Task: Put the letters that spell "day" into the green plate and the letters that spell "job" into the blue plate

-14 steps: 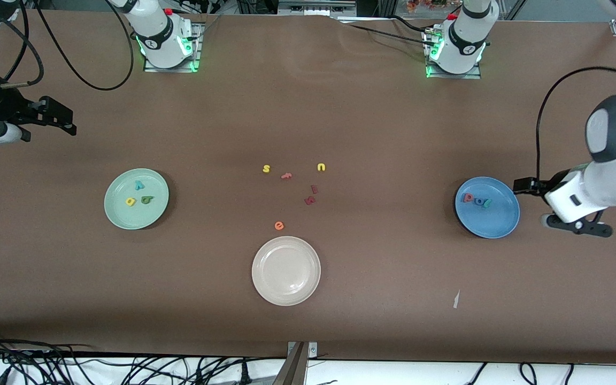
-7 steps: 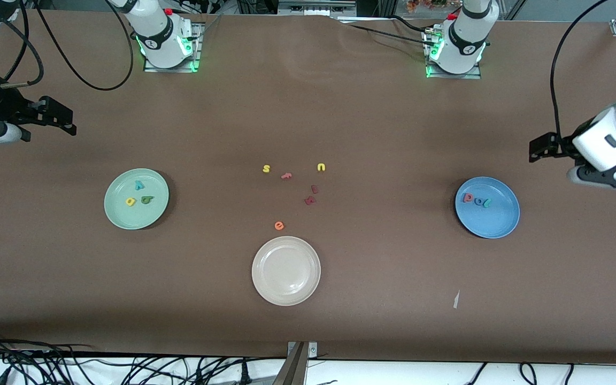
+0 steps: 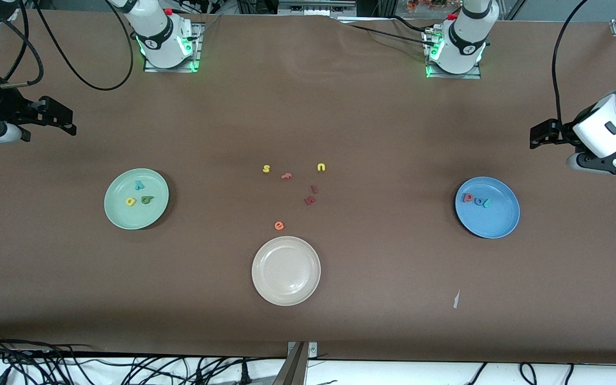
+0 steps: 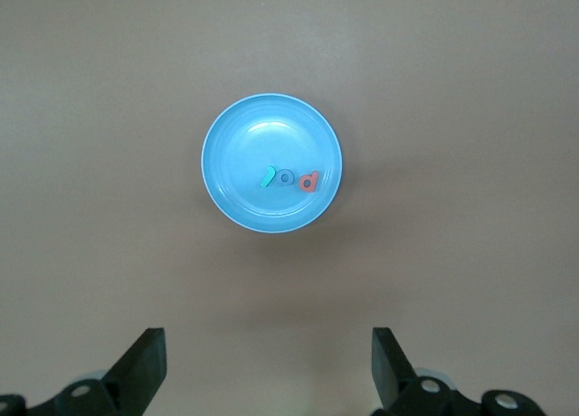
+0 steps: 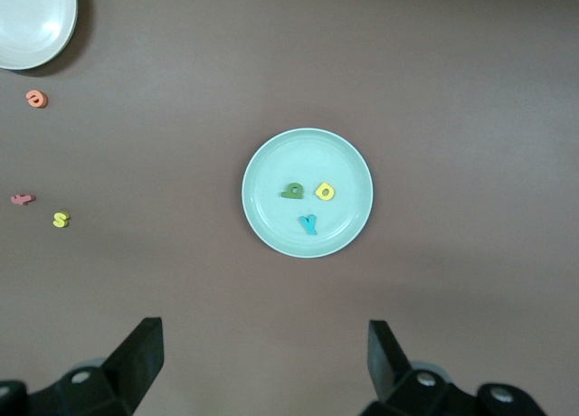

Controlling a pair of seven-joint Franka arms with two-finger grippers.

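Both the left hand (image 3: 546,133) and right hand (image 3: 56,115) hang spread, empty; "day" letters (image 3: 139,195) in green plate (image 3: 121,216), "job" letters (image 3: 476,201) in blue plate (image 3: 495,227).

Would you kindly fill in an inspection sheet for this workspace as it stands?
Surface: brown table, small pale scrap near the front edge.
Job's things: green plate holds yellow, dark green and teal letters; blue plate holds salmon, blue and teal letters.
Clutter: cream plate; six loose letters mid-table.
Grippers: left gripper open, raised near the blue plate; right gripper open, raised near the green plate.
Cables: black cables by the right arm's base.
Surroundings: black cables along the front edge, equipment behind the far edge.
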